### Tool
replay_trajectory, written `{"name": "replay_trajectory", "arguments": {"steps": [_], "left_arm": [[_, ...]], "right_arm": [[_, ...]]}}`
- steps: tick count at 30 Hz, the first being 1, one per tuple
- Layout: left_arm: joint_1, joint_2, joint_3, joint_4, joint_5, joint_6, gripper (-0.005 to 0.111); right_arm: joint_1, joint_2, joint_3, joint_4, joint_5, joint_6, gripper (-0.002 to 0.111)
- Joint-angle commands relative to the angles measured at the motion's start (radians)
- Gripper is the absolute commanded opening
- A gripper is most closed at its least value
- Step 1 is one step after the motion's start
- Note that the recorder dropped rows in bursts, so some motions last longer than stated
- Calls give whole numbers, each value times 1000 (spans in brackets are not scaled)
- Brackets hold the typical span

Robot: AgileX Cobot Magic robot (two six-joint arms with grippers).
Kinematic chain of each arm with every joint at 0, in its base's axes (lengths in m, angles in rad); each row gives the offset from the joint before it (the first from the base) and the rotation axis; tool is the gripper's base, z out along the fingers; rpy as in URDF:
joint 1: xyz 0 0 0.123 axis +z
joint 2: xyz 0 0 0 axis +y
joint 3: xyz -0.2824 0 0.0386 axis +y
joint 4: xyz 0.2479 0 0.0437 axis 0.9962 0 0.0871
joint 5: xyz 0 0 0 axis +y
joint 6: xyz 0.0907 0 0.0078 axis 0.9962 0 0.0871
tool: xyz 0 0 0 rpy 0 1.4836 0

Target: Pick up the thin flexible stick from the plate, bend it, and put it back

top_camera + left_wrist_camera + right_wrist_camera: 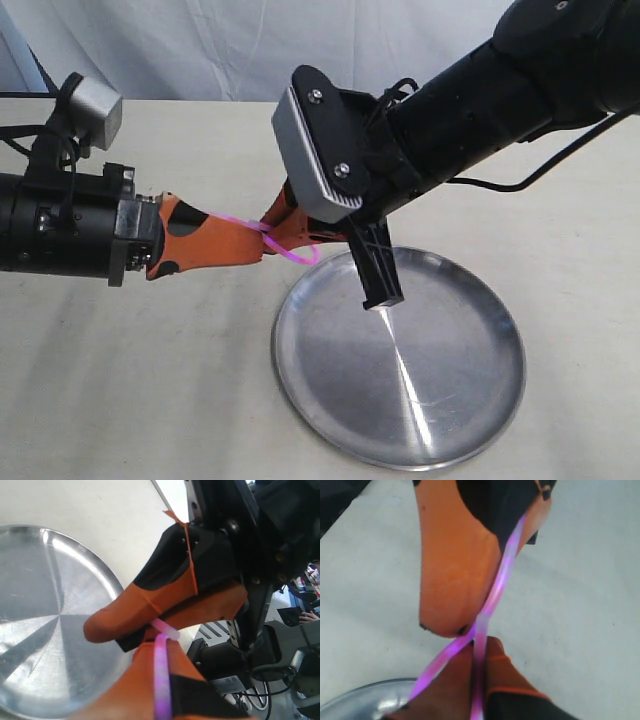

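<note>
Exterior view: left gripper (258, 246) and right gripper (287, 224) each pinch the thin flexible stick (298, 259), looped between them over the table (150, 390) beside the plate (330, 400). Left wrist view: its whitish tip seemingly meets the right fingers (125, 620). Right wrist view: the stick crosses itself.

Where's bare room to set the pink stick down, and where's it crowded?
Bare: the whole plate inside its rim, and the table left of it. Crowded: where the left gripper and right gripper pinch the stick.
</note>
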Motion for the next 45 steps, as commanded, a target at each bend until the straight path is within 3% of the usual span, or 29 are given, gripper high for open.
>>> {"name": "replay_trajectory", "arguments": {"steps": [1,9,20,29,37,42,45], "left_arm": [[7,10,-8,-130,-196,-9,0],[7,10,-8,-132,-191,-5,0],[7,10,-8,-134,-176,-5,0],[7,10,-8,-134,-158,14,0],[7,10,-8,-129,-136,14,0],[7,10,-8,-97,-135,10,0],[9,10,-8,-94,-135,-12,9]], "right_arm": [[29,-14,3,21,220,-30,0],[29,-14,3,106,217,128,0],[27,-14,3,104,119,813,0],[27,-14,3,93,-12,1079,0],[27,-14,3,-117,-167,1479,0],[27,-14,3,-125,-198,1508,0],[27,-14,3,-125,-188,1508,0]]}}
